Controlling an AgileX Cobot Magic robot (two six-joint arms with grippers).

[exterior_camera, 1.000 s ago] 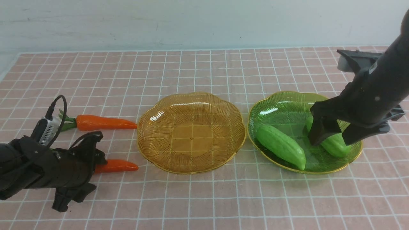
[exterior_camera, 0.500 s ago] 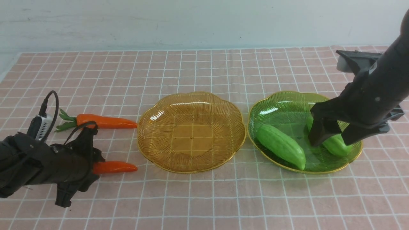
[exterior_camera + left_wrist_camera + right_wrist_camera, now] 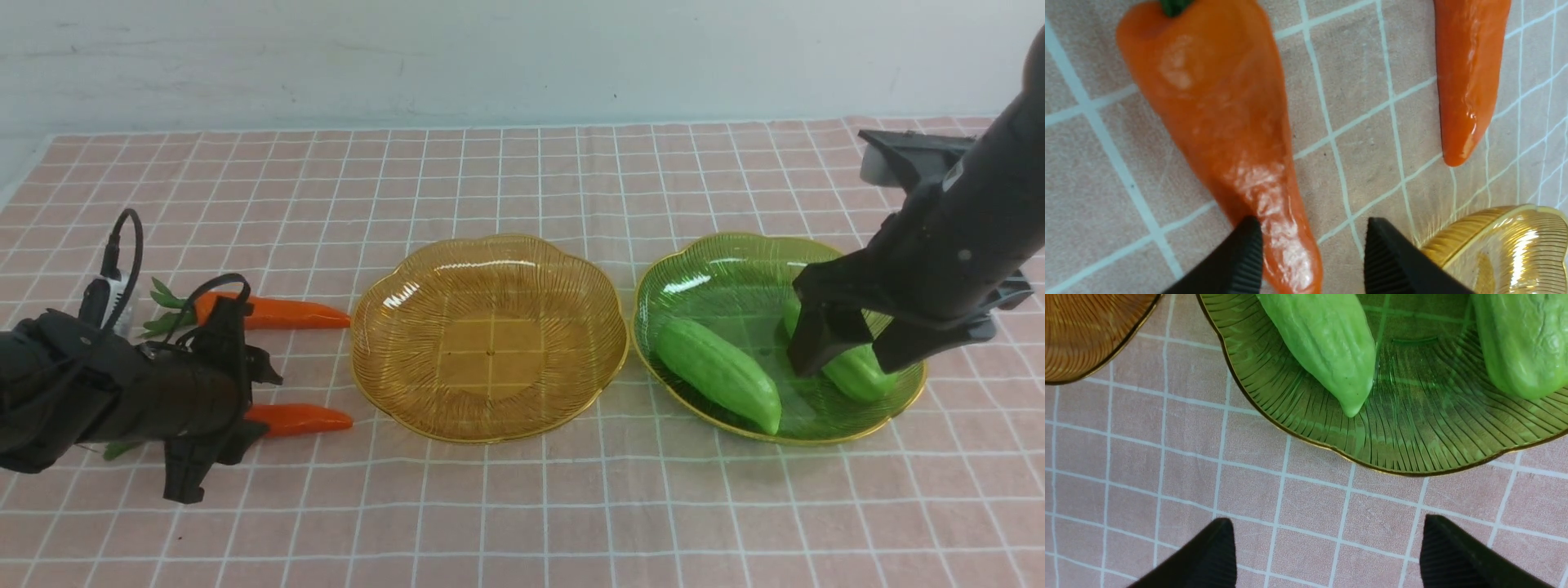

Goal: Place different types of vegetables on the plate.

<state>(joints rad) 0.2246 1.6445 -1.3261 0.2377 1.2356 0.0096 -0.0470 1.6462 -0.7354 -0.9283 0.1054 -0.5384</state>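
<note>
Plastic containers, 2 of them, sit just beside each other on the pink cloth surface (image 3: 522, 506) w/ white grid lines. On robot's right is a see-through ribbed green plate (image 3: 710, 261) w/ gold scalloped rim. It holds both plump light-green toy cucumbers. The left cucumber (image 3: 718, 374) lies diagonal in the plate's near-left part, narrow end toward the near rim. The right cucumber (image 3: 861, 377) lies by the plate's right side, partly hidden behind the right gripper (image 3: 845, 366) in front view. The 2 lie apart. At centre is a see-through ribbed amber plate (image 3: 490, 269) w/ same rim style; the cloth grid shows through its floor.

Left of the amber plate, on the cloth, lie 2 glossy orange toy carrots w/ green leafy tops, tips pointing at the plate: the far carrot (image 3: 286, 314) & the near carrot (image 3: 298, 419), apart & approx parallel.

The left gripper (image 3: 1311, 223) sits low over the near carrot. Its jaws are open partway. In wrist view the carrot's tapering end lies between them, against one of the ribbed fingers (image 3: 1241, 257) & clear of the other, so not clamped.

The right gripper's jaws are spread wide, gripping nothing. In front view they straddle the right cucumber; can't tell if they touch it. In wrist view only cloth shows between them.
</note>
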